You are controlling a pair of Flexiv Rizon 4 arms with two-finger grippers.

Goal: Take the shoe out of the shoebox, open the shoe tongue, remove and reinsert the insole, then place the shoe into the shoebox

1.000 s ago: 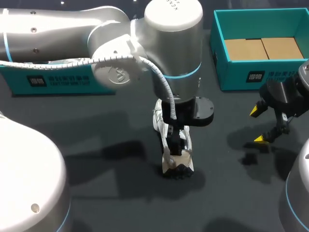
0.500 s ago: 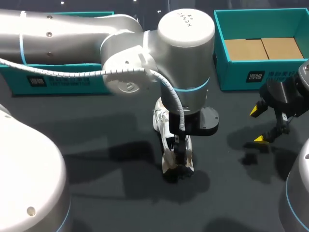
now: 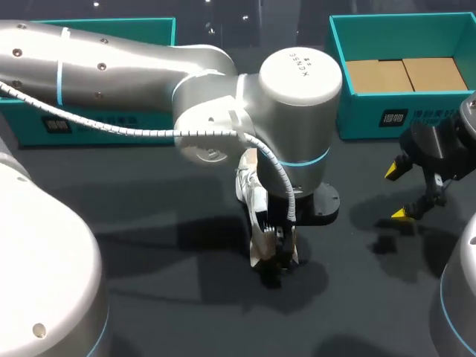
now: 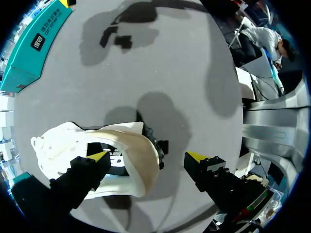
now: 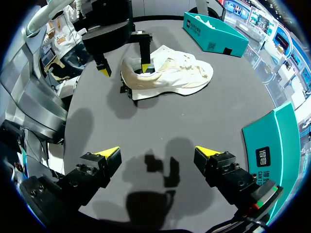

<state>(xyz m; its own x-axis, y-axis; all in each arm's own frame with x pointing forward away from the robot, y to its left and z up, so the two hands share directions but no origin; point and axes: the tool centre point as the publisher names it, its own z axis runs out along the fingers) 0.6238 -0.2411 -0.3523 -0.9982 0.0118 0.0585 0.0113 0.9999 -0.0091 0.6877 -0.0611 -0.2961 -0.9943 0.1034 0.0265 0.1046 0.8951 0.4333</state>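
Observation:
The white and cream shoe [image 3: 253,195] lies on the dark table [image 3: 163,297] at the middle, its heel toward the near edge. My left arm reaches over it and its gripper [image 3: 277,251] hangs at the heel. In the left wrist view the left gripper [image 4: 148,156] is open: one finger [image 4: 92,167] sits at the shoe's [image 4: 131,160] dark opening, the other stands outside past the heel. My right gripper [image 3: 405,192] is open and empty, well to the right of the shoe [image 5: 170,73], with bare table under its fingers [image 5: 157,152]. The teal shoebox [image 3: 357,111] stands at the back right.
A second teal box [image 3: 74,123] stands at the back left, partly behind my left arm. The shoebox holds only a brown cardboard floor [image 3: 405,74]. Bare table lies between the shoe and my right gripper.
My left arm has come down, bringing its gripper lower at the shoe's heel. The right arm and the shoe have stayed put.

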